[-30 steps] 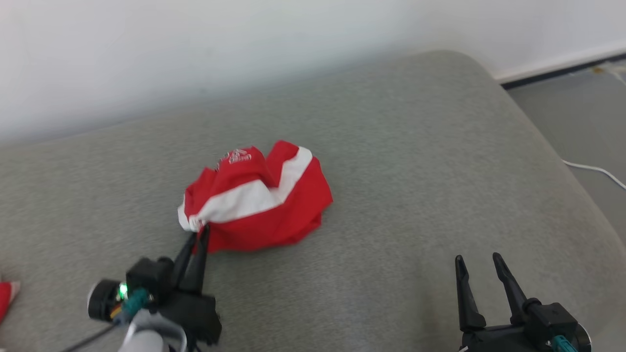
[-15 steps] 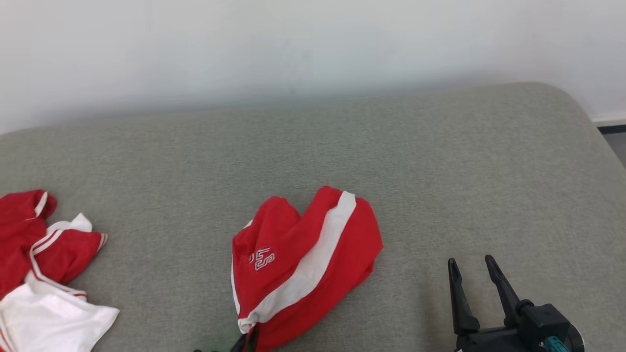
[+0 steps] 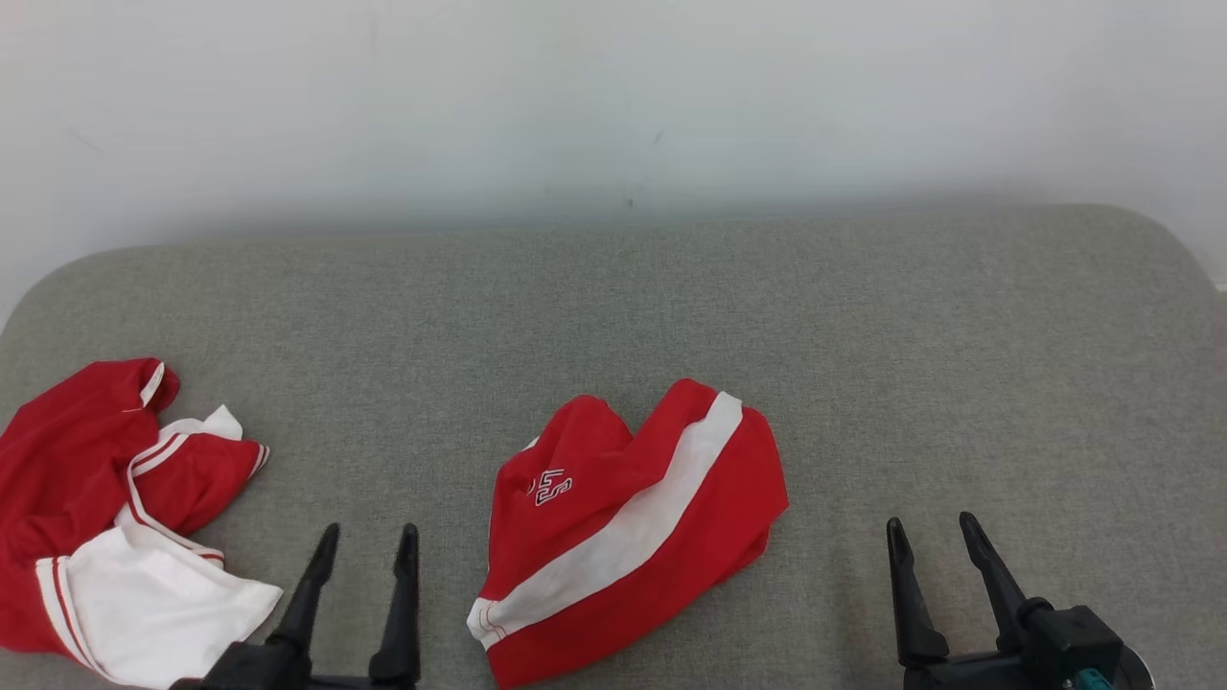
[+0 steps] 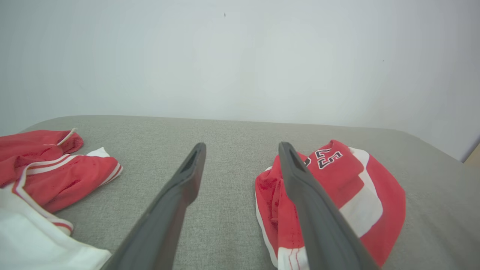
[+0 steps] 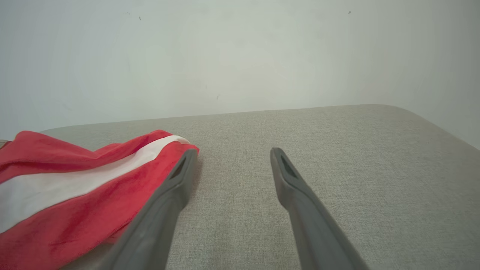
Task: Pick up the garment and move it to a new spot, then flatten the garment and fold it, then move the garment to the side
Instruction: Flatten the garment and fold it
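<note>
We just dropped the red-and-white shorts (image 3: 623, 537) crumpled on the grey cushion (image 3: 863, 335), left hand (image 3: 370, 529) now sprung wide beside them, right hand (image 3: 931, 519) wide too, move looks done, flattening next.

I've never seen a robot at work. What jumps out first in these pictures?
A crumpled red garment with a white stripe lies in the middle of the grey cushion. A heap of red and white clothes sits at its left edge. Two open black pincers point up from below, the left pincer and right pincer, one either side of the garment.
</note>
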